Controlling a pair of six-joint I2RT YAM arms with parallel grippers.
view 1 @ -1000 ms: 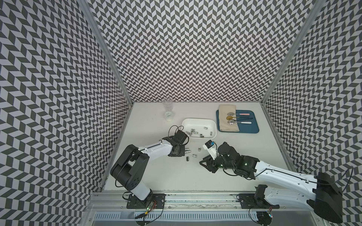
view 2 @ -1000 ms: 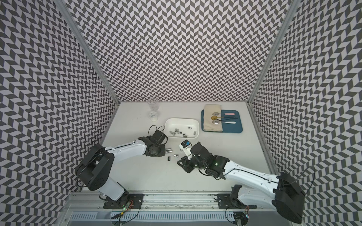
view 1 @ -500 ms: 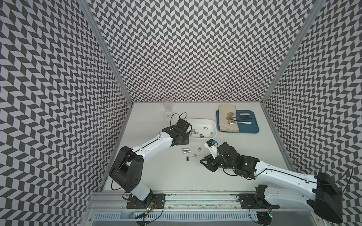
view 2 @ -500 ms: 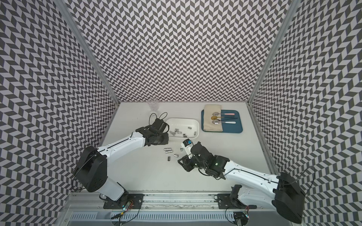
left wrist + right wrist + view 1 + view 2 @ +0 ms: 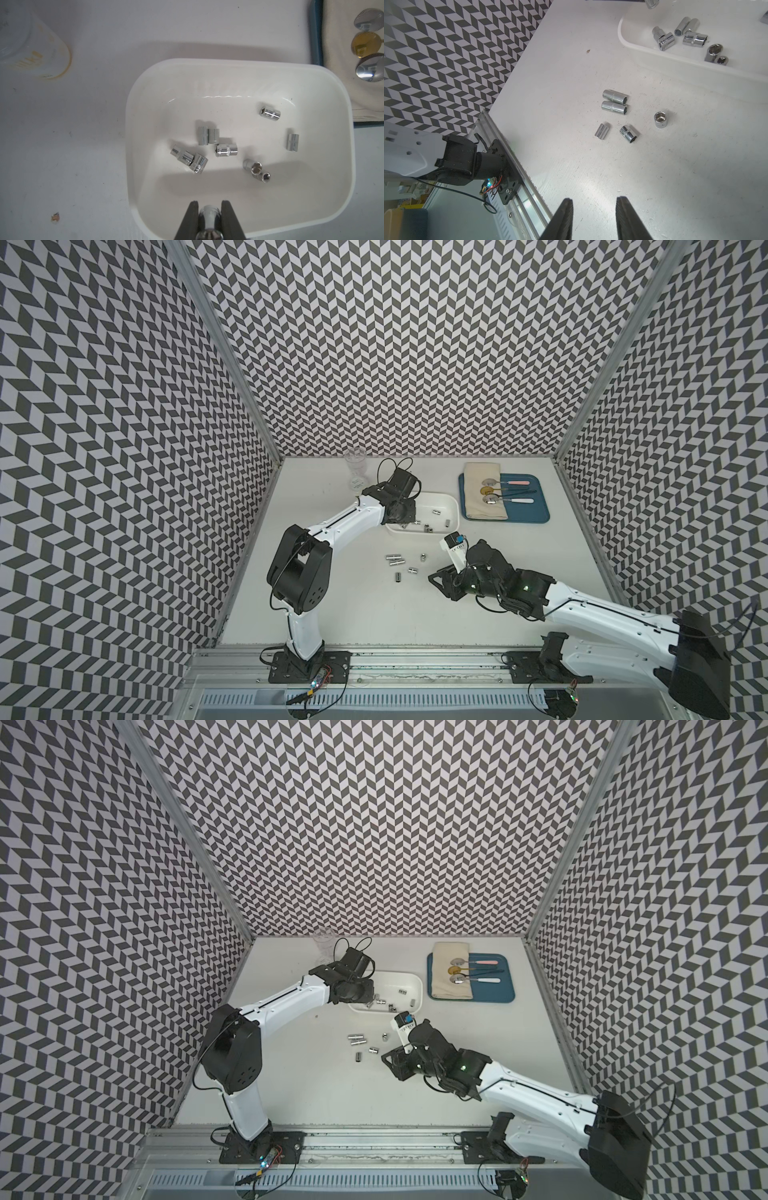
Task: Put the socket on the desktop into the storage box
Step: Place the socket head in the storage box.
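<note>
In both top views you will find the left arm (image 5: pixel 353 517) reached across to the box (image 5: pixel 452 506), its jaws over the end of the box nearest that arm. What they carry is too small to tell there. Five loose sockets (image 5: pixel 392 558) lie on the counter (image 5: pixel 353 614) between the box and the right arm (image 5: pixel 582 612). They are well apart from the left jaws and near the right ones, so the right arm is the nearer for any of them. In the left wrist view the left jaws are clenched on a socket (image 5: pixel 208 216), whose long axis runs along the jaws rather than across them. It hangs above the box floor, just inside the rim, with several sockets already lying farther in. My judgement is that the coming move is a release and that the margin to the rim is slim on that side, so you would do well to carry it a little farther inward before letting go. In the right wrist view the right jaws stand apart over bare counter with nothing between them. The loose sockets lie ahead of them, four on their sides with axes in differing directions and one upright socket (image 5: pixel 661 119) beyond.
</note>
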